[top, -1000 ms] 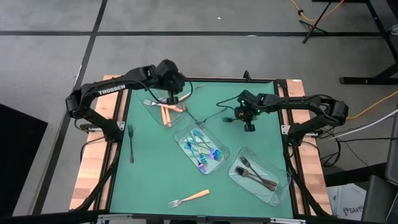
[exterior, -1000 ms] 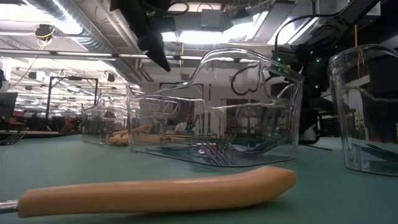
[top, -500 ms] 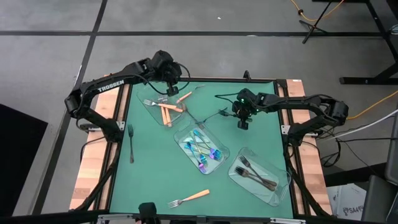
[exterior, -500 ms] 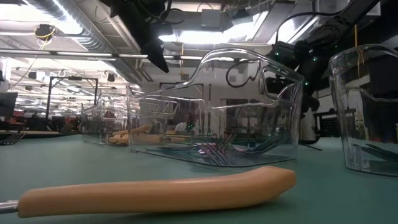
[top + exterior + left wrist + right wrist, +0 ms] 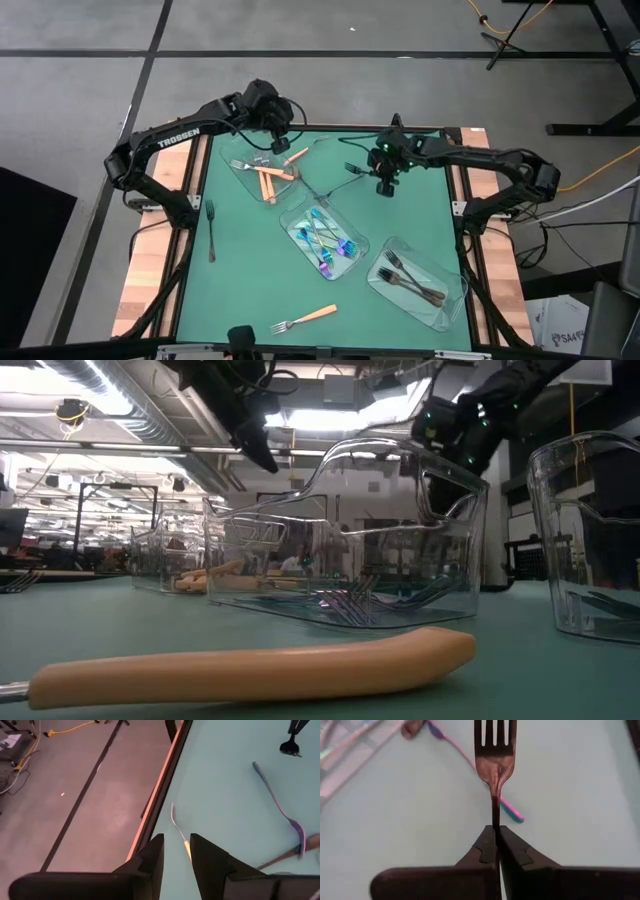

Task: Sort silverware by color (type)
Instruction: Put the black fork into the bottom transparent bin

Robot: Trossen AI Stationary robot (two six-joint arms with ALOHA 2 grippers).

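Since a second ago, the right gripper (image 5: 497,832) has been carrying its dark fork (image 5: 494,755) toward the table's far edge; its fingers are pinching the handle, tines pointing straight out beyond the tips. The left gripper (image 5: 176,851) is hovering partly open and empty, an orange fork (image 5: 179,831) lying just past its fingertips.

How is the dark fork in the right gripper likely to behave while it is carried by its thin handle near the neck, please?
The dark fork looks like rigid metal, so it should probably stay straight. The right gripper pinches only the narrow handle near the neck, so the fork may pivot or swing. Its smooth, glossy surface suggests it could slip if the grip loosens.
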